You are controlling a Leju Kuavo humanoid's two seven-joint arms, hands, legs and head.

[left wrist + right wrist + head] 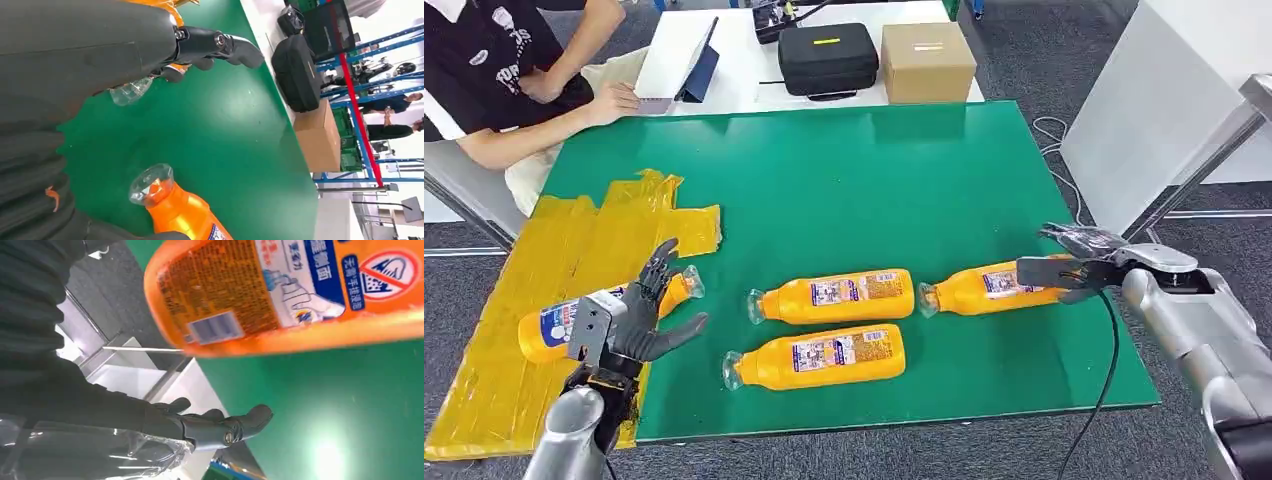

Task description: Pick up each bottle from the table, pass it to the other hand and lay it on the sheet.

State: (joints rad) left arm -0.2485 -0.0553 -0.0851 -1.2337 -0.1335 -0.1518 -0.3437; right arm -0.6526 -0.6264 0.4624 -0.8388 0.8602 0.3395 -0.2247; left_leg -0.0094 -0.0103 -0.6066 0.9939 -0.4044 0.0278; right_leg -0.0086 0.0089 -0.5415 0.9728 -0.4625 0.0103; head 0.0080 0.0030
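left hand (629, 318) hides the middle of the bottle (546, 330) on the sheet (504, 395).

Bottle (300, 290) just beside the right hand (215, 427): label in Chinese characters, barcode, red prohibition sign; wording not legible.

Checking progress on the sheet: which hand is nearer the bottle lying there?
Left. The left hand hovers right over the bottle on the yellow sheet, fingers spread. The right hand is far across the table, at another bottle.

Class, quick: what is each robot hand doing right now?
Left hand: open, fingers spread above an orange plastic bottle on the yellow sheet.
Right hand: open, holding nothing.
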